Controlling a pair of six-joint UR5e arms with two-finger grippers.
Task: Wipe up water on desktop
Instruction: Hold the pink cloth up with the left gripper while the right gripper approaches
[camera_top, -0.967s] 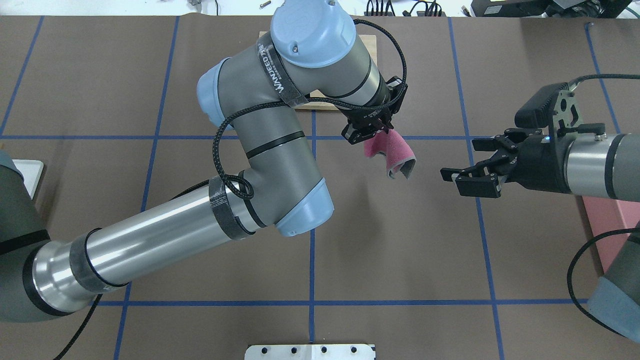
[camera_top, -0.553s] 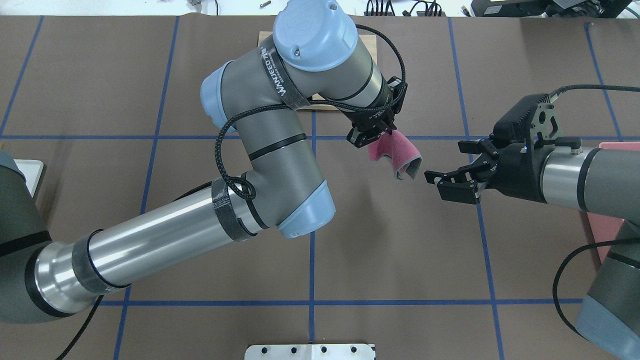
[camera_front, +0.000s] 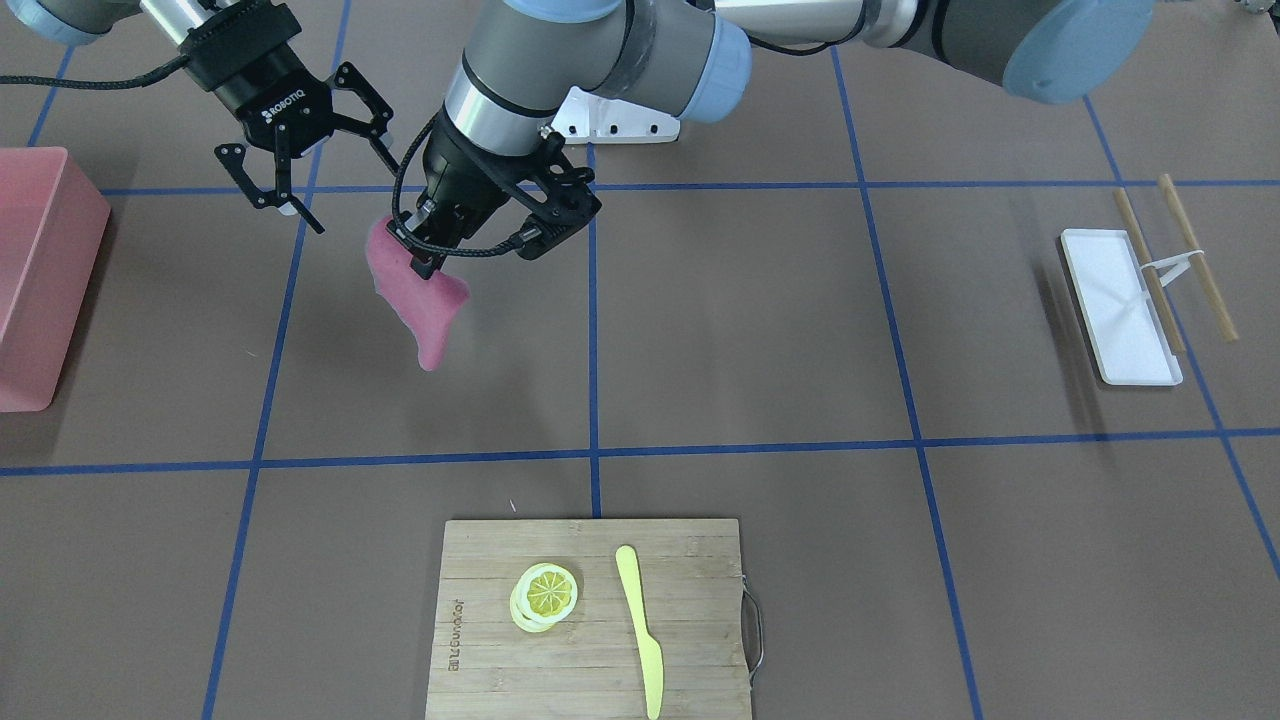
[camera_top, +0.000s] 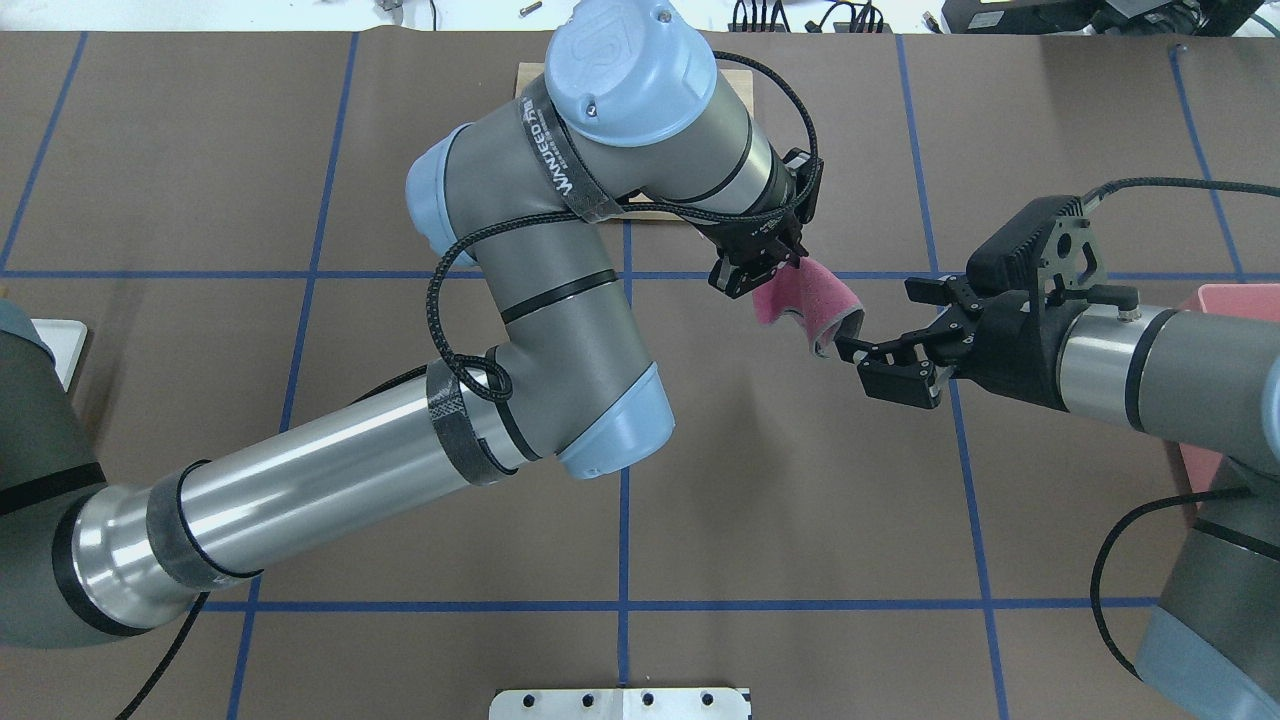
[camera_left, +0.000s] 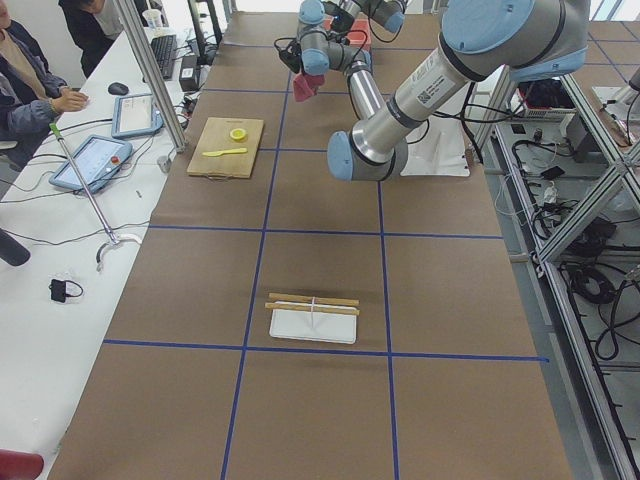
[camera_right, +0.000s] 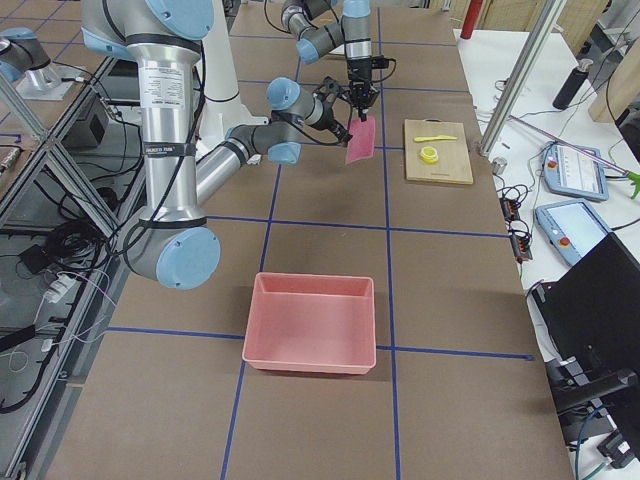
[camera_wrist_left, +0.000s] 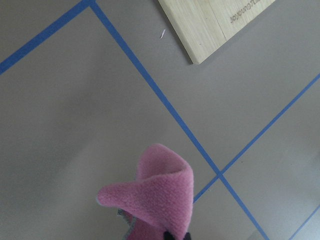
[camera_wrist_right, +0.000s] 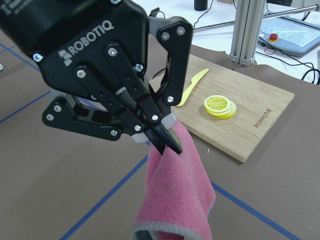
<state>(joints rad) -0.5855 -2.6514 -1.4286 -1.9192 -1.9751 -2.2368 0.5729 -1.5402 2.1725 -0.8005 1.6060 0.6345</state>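
Observation:
My left gripper (camera_top: 762, 268) is shut on the top corner of a pink cloth (camera_top: 815, 305), which hangs folded above the brown desktop (camera_top: 800, 500). The right wrist view shows its fingertips (camera_wrist_right: 162, 140) pinching the cloth (camera_wrist_right: 175, 200). My right gripper (camera_top: 866, 365) is open and empty, with its fingertips just beside the cloth's hanging end. In the front view the cloth (camera_front: 420, 305) dangles below the left gripper (camera_front: 425, 255), with the right gripper (camera_front: 320, 190) close beside it. I see no water on the desktop.
A bamboo cutting board (camera_front: 590, 620) holds lemon slices (camera_front: 545, 592) and a yellow knife (camera_front: 640, 630). A pink bin (camera_front: 40, 270) stands at my right end. A white tray (camera_front: 1120, 305) with chopsticks (camera_front: 1195, 255) lies at my left end.
My right gripper has moved left, up to the cloth's hanging end, still open. My left gripper has shifted slightly right with the cloth.

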